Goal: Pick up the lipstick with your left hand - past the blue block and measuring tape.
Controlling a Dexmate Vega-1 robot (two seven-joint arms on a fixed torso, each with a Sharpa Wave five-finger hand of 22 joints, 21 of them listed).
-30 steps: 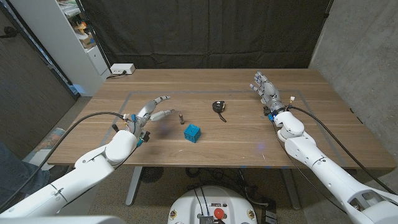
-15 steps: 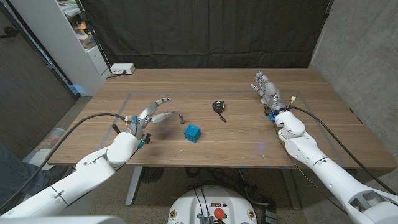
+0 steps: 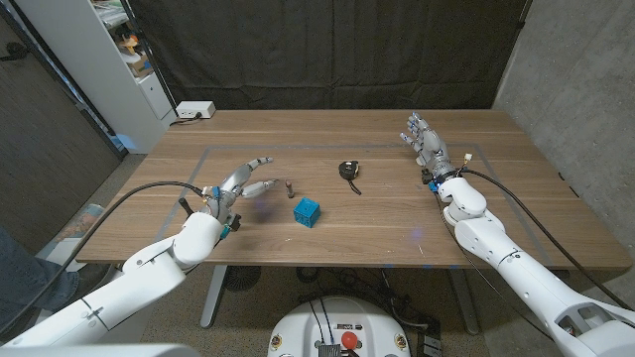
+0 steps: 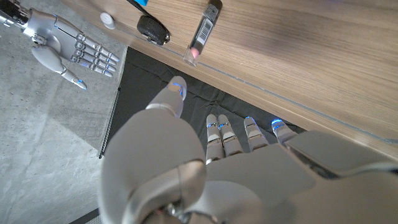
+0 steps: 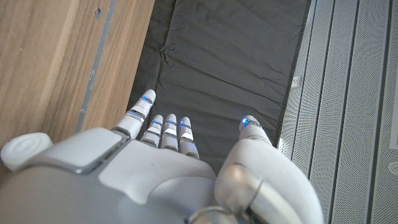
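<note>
The lipstick point(image 3: 289, 185) is a small dark tube standing upright on the wooden table point(image 3: 397, 228), just left of the blue block point(image 3: 307, 211). The black measuring tape point(image 3: 348, 170) sits farther back and to the right. My left hand point(image 3: 243, 178) hovers a short way left of the lipstick, fingers spread toward it and holding nothing. In the left wrist view the lipstick point(image 4: 203, 31) stands beyond my left hand's point(image 4: 205, 168) fingertips, beside the measuring tape point(image 4: 152, 29). My right hand point(image 3: 425, 142) stays at the far right of the table, fingers extended, holding nothing.
A white power box point(image 3: 192, 110) sits at the table's back left corner, with a white shelf unit point(image 3: 119, 59) beyond it. A black curtain point(image 3: 327, 50) hangs behind the table. A faint taped rectangle point(image 3: 208, 151) marks the tabletop.
My left hand has edged slightly right, towards the lipstick. The lipstick, block, tape and right hand have not moved.
</note>
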